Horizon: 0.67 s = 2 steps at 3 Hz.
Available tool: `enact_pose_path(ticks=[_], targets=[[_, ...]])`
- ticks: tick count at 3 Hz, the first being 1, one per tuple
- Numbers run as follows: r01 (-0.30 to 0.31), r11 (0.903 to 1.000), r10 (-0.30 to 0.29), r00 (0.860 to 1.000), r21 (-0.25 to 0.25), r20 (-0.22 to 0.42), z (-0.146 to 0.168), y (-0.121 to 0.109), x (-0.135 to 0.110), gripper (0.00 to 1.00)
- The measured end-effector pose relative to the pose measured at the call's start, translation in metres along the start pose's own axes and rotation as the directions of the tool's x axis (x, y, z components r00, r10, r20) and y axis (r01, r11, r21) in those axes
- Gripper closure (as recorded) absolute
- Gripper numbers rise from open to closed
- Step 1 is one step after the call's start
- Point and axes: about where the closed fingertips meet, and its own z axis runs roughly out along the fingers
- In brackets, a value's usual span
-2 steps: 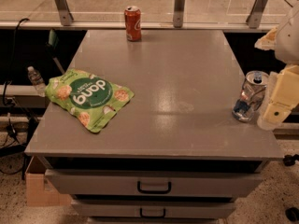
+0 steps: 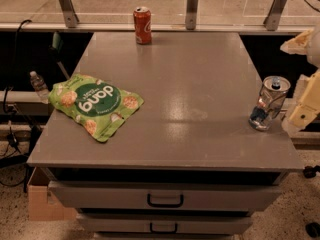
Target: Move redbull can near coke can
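The redbull can (image 2: 268, 104), slim and silver with blue patches low on its side, stands near the right edge of the grey table (image 2: 190, 84), leaning slightly. The coke can (image 2: 142, 25), red with a silver top, stands upright at the far edge of the table, left of centre. The two cans are far apart. My gripper (image 2: 303, 111), cream coloured, is at the right edge of the view, just right of the redbull can and close beside it. Part of the gripper is cut off by the frame.
A green snack bag (image 2: 95, 104) lies flat on the left part of the table. Drawers with dark handles (image 2: 165, 200) are below the front edge. A small plastic bottle (image 2: 38, 84) and a cardboard box (image 2: 42, 201) sit left of the table. Metal posts (image 2: 190, 6) stand behind it.
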Motion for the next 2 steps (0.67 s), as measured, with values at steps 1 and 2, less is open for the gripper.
enact_pose_path(ticks=[1,2], targets=[[-0.035,0.9994,0.035,0.993,-0.002,0.109,0.02,-0.025,0.024,0.0],[-0.06,0.9963,0.074,0.963,-0.062,0.258,0.048,-0.034,0.037,0.0]])
